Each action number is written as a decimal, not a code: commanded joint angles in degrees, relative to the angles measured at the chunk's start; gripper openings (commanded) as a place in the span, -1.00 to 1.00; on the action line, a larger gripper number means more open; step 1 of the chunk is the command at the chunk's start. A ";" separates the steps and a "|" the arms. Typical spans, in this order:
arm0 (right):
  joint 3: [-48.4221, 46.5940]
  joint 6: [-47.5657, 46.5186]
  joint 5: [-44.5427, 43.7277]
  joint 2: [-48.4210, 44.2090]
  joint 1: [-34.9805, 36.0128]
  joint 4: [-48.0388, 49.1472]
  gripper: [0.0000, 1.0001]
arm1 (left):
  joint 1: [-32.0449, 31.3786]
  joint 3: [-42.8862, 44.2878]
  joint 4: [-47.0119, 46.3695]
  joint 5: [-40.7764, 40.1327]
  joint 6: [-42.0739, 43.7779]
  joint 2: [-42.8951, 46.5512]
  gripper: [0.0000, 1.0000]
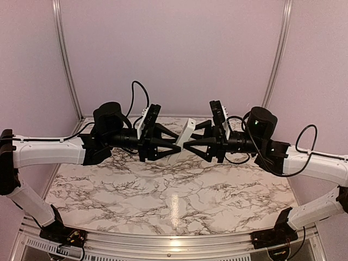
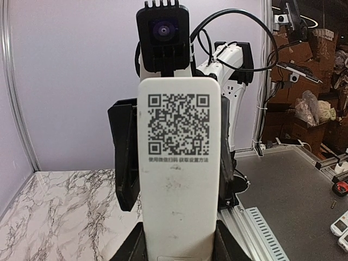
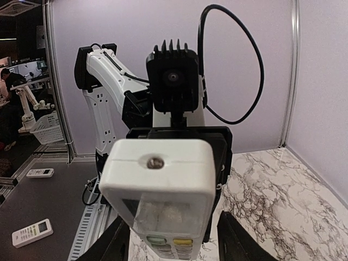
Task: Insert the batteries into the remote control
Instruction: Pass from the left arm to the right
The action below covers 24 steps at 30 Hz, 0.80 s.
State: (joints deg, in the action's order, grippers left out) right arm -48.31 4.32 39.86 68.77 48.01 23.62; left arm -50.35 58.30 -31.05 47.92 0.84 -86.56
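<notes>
The remote control (image 1: 188, 129) is held in the air between the two arms, above the marble table (image 1: 174, 201). My left gripper (image 1: 173, 147) is shut on its lower end; the left wrist view shows its plain white back with a QR code (image 2: 179, 179) between my fingers (image 2: 130, 244). My right gripper (image 1: 189, 145) faces it. In the right wrist view the remote's top end, display and coloured buttons (image 3: 157, 174) lie between my spread fingers (image 3: 231, 239), with a gap on the right side. No batteries show in any view.
The opposite arm and its camera fill the background of each wrist view. Spare white remotes lie on a grey work surface beside the table (image 3: 32, 231) (image 2: 341, 227). Metal frame posts (image 1: 65, 60) stand at the back corners.
</notes>
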 commanded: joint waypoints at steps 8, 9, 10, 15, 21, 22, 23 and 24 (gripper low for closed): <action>-3.67 1.18 -1.60 1.50 0.50 1.37 -0.02 | -0.50 1.73 2.22 -1.56 1.44 -1.15 -0.63; -3.77 1.13 -1.70 1.53 0.51 1.35 -0.07 | -0.51 1.77 2.33 -1.74 1.44 -1.19 -0.63; -3.80 1.29 -1.79 1.60 0.53 1.45 -0.11 | -0.50 1.88 2.51 -1.96 1.48 -1.23 -0.63; -4.02 1.40 -1.58 2.16 0.51 1.31 -0.57 | -0.54 1.92 3.13 -2.80 1.42 -1.55 -0.54; -3.99 1.42 -1.80 1.54 0.25 -0.13 -0.88 | 0.64 0.70 8.44 -6.40 4.04 0.77 0.29; -4.06 1.49 -1.81 1.30 0.18 -0.34 -0.90 | 1.09 0.10 9.47 -7.17 4.76 1.40 0.33; -4.01 1.56 -1.80 1.06 0.08 -0.56 -0.91 | 1.38 -0.55 10.45 -8.10 5.21 1.93 0.36; -4.00 1.59 -1.72 0.82 -0.05 -0.66 -0.93 | 1.80 -1.27 10.99 -8.78 5.39 2.55 0.37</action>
State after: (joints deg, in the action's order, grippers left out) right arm -49.91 4.95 38.30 70.50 48.03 23.66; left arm -50.11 58.33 -25.34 42.96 3.46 -87.07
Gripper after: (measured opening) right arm 0.351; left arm 0.671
